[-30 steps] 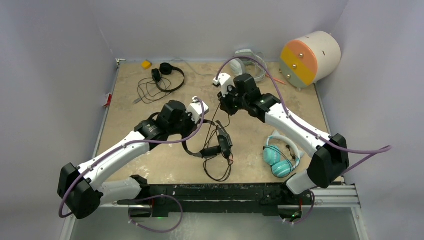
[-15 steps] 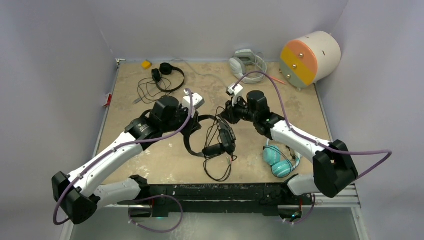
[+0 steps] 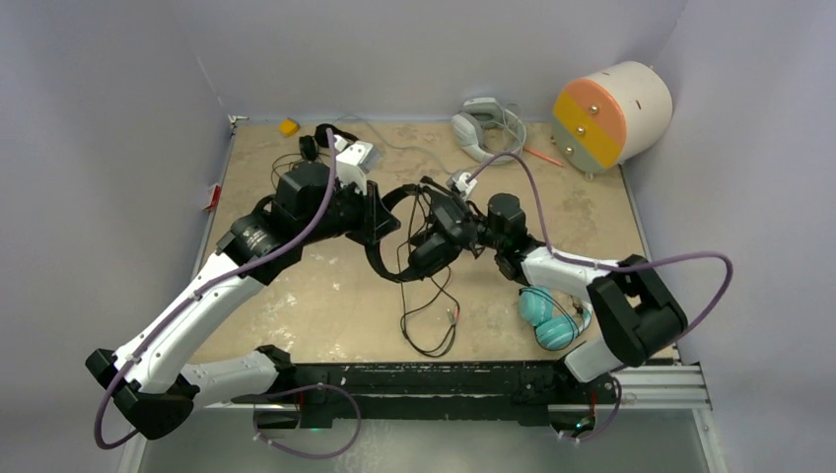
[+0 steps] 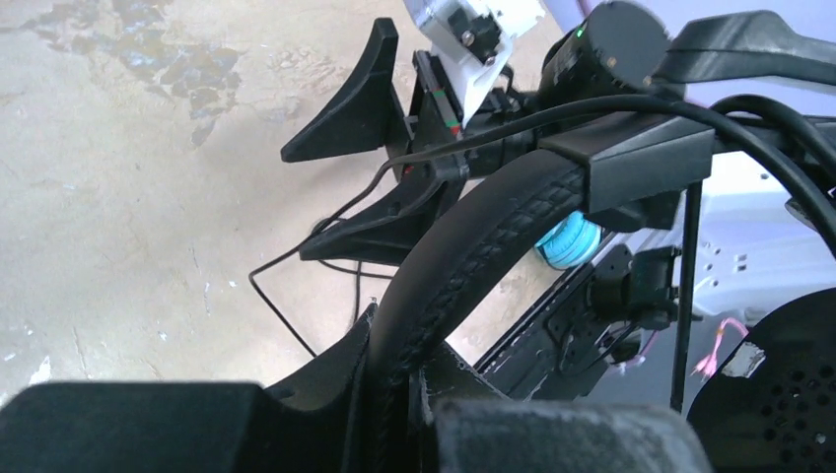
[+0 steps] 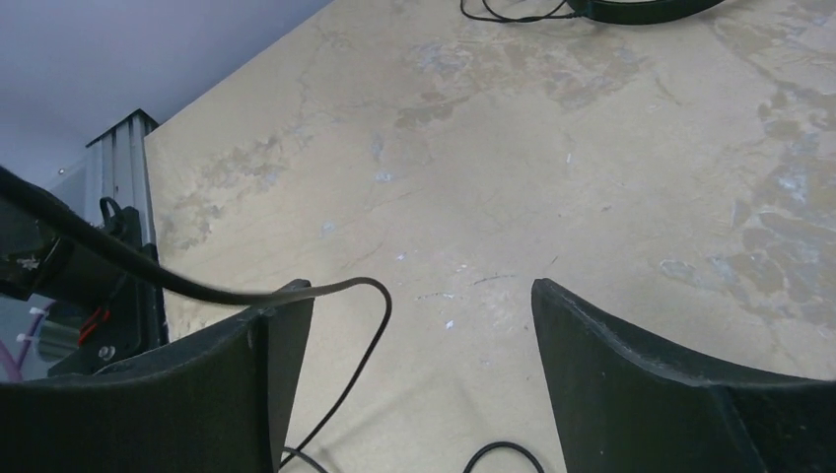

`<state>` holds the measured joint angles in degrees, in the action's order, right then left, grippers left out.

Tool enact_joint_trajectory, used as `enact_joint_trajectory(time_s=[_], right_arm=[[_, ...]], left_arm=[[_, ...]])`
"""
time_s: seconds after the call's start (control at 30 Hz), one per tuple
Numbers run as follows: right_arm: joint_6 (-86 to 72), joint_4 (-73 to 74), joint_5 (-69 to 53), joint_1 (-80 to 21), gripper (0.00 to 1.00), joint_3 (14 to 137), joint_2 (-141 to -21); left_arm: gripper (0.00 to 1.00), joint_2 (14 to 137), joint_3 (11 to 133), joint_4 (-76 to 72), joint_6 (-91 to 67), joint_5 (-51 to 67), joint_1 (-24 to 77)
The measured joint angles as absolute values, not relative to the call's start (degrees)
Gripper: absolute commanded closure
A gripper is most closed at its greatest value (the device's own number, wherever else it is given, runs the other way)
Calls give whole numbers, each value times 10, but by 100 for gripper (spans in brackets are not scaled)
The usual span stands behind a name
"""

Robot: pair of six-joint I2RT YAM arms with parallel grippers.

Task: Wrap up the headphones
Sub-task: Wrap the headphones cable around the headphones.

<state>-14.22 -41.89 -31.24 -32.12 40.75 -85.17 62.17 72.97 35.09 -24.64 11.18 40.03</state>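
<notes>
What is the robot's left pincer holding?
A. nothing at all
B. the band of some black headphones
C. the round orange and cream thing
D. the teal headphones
B: the left wrist view shows the left pincer shut around the padded band of the black headphones, while the teal headphones lie apart on the table.

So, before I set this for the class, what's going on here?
The left gripper is shut on the band of a black pair of headphones, held up over the table. The right gripper faces it, jaws open, gripping nothing. The cord hangs in loops down to the table, not yet wrapped. A teal pair lies by the right arm's base.
</notes>
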Motion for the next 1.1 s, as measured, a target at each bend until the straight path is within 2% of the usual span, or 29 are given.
enact_joint_trajectory(time_s=[0.13, 0.27, 0.4, 0.63, 0.7, 0.77, 1.1], right_arm=[[-176, -498, -326, -321, 1, 405, -904], [-206, -563, -325, -331, 2, 401, -957], [-208, -576, -298, -369, 13, 394, -992], [-221, -620, -275, -431, 24, 378, -1039], [-230, -634, -274, -436, 35, 367, -1053], [-235, -637, -270, -439, 41, 359, -1058], [-253, -652, -265, -462, 45, 353, -1064]], left_arm=[[100, 630, 768, 390, -300, 70, 401], [100, 641, 806, 418, -342, 18, 400], [100, 665, 842, 440, -370, -31, 400], [100, 708, 865, 455, -400, -76, 397], [100, 725, 876, 458, -400, -81, 393], [100, 739, 889, 460, -399, -86, 389], [100, 789, 978, 491, -392, -105, 357]])
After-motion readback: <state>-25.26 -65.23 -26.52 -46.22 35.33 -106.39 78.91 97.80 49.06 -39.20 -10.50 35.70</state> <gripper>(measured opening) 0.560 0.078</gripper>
